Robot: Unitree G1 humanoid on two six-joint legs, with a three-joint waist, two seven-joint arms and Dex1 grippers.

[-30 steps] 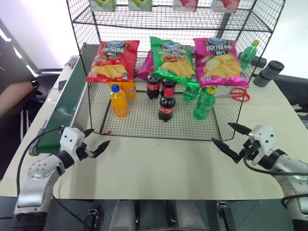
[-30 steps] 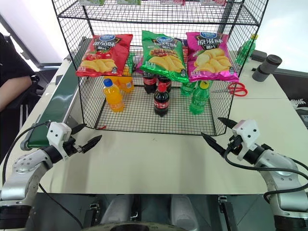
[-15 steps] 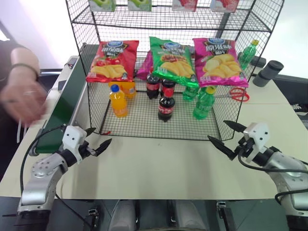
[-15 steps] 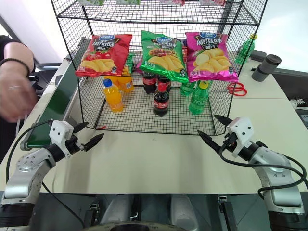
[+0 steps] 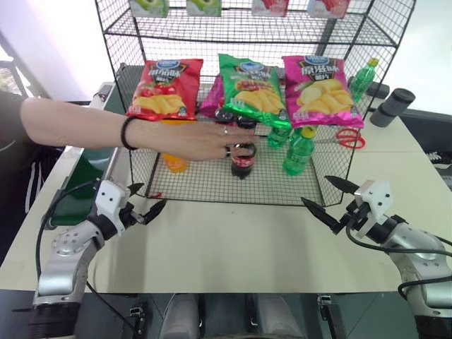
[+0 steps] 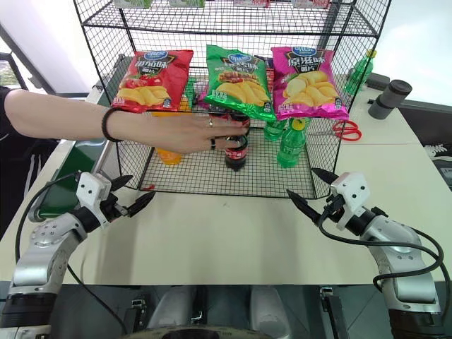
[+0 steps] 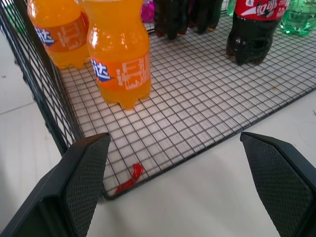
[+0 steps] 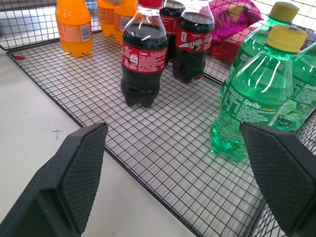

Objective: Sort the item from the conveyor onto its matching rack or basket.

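Observation:
Three cola bottles stand on the grid floor of the black wire rack. The front cola bottle has a person's hand against its upper part; I cannot tell whether the hand grips it. The forearm stretches across from the left, over the green conveyor, whose visible part carries nothing. My left gripper hangs open over the table before the rack's front left corner. Before the front right corner, my right gripper is open too. Both are empty.
Orange bottles stand at the compartment's left, green bottles at its right. Crisp bags hang above them. A red scrap lies at the rack's front left corner. Red scissors and a dark cylinder lie at the back right.
A person's arm has come in from the left and reached across the conveyor into the rack, up to the front cola bottle. Both grippers stay where they were, open.

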